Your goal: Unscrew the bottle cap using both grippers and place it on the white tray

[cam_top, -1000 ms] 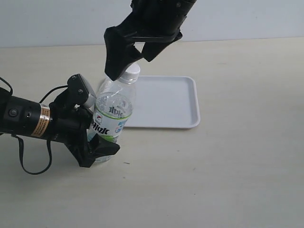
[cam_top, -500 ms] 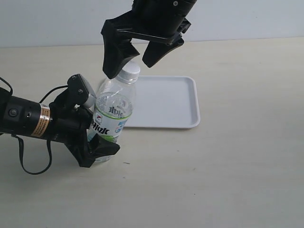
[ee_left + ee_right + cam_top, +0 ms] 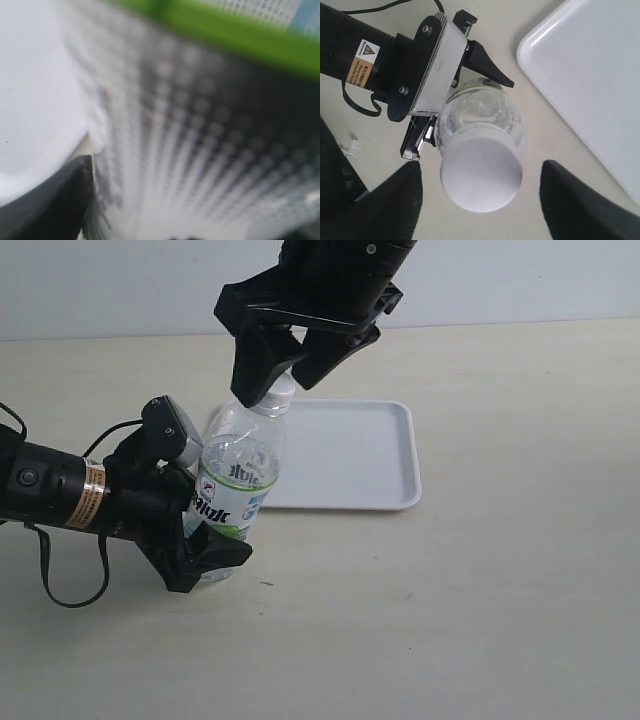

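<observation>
The clear bottle with its white-and-green label stands tilted on the table, left of the white tray. My left gripper, on the arm with the orange band, is shut on the bottle's lower body. The left wrist view shows only the blurred bottle, one finger and part of the white tray. The white bottle cap sits on the neck. My right gripper hangs over it, open. Its fingers stand on either side of the cap with a gap on each side.
The tray's near corner lies just beside the bottle. The left arm's black cable loops onto the table at the left. A small white scrap lies near the bottle's base.
The right gripper has shifted over the cap, and its fingers now straddle it more closely. The bottle and the left gripper have not moved.
</observation>
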`<action>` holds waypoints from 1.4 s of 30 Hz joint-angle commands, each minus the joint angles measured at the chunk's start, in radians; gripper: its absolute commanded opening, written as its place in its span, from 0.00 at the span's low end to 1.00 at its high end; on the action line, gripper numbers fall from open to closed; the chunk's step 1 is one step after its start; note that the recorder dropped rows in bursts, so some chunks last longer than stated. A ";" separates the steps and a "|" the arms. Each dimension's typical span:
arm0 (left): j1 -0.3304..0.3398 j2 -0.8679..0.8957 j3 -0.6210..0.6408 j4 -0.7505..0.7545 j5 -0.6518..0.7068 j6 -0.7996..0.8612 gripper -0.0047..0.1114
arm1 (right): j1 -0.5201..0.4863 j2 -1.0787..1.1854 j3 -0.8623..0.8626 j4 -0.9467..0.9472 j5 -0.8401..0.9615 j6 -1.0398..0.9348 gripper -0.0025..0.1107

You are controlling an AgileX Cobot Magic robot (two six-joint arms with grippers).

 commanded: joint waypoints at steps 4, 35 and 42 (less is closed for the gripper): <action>-0.003 -0.011 -0.005 -0.020 -0.009 -0.006 0.04 | 0.001 0.004 -0.001 0.002 -0.003 -0.009 0.55; -0.003 -0.011 -0.005 -0.020 -0.014 -0.015 0.04 | 0.001 0.004 -0.003 0.000 0.001 -0.459 0.02; -0.003 -0.011 -0.005 -0.020 -0.014 -0.021 0.04 | 0.001 0.002 -0.003 -0.048 0.001 -0.767 0.02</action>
